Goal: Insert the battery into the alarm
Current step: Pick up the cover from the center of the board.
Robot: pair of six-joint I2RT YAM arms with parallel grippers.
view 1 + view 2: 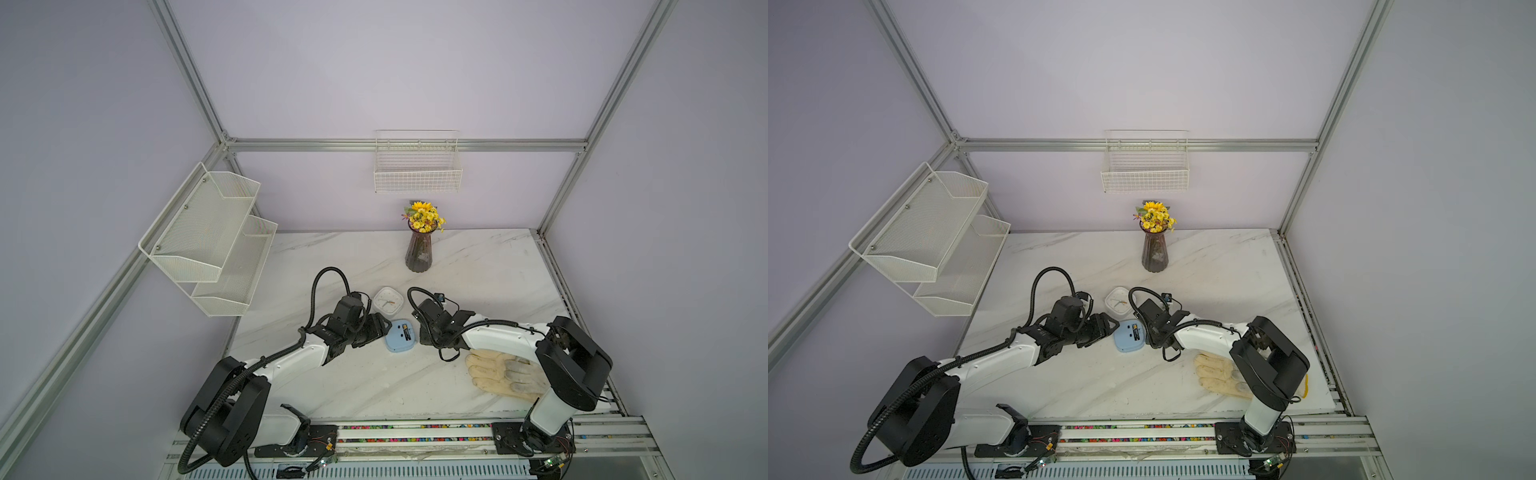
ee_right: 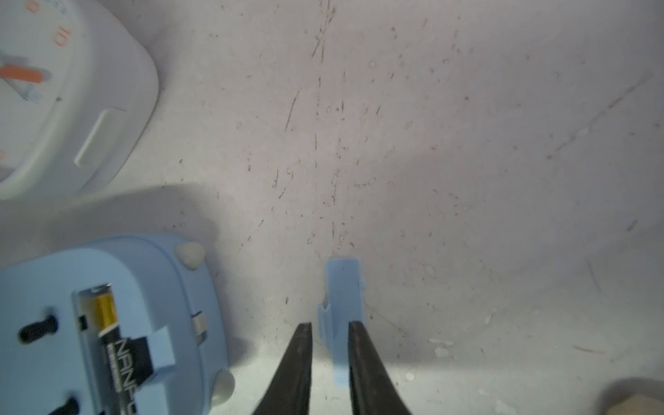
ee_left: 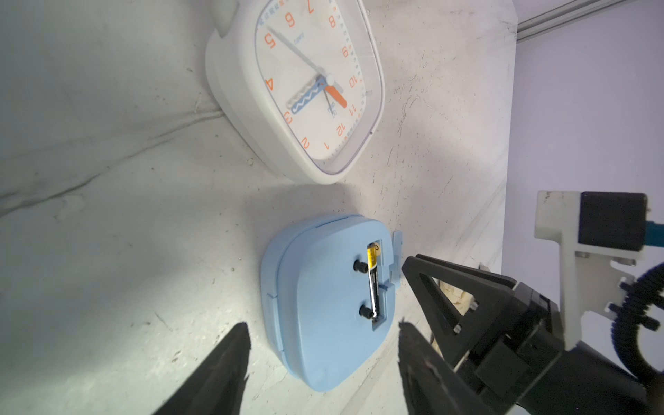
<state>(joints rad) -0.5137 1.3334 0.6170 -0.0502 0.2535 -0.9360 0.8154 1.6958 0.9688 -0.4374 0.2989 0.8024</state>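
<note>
Blue alarm [image 1: 400,343] lay face-down on the worktop [image 1: 374,386], lower centre in both top views, with the battery [image 3: 373,284] seated in its open compartment. Beside it the left gripper [image 3: 322,325] gaped wide. The right gripper [image 2: 328,325] narrowly flanked the loose cover [image 2: 341,287], grip unclear.

My left arm [image 1: 293,365] and right arm [image 1: 498,338] both wear smooth white shells between bulky black joint housings. A ribbed black cable conduit [image 1: 331,269] loops off the left one, and thinner black leads trail from the right. I see the left hand [image 3: 322,325] and right hand [image 2: 329,324] ending in tapered matte black fingers [image 2: 291,366]; a white printed bracket [image 3: 555,230] with small screws carries a boxy black camera [image 3: 611,219].
</note>
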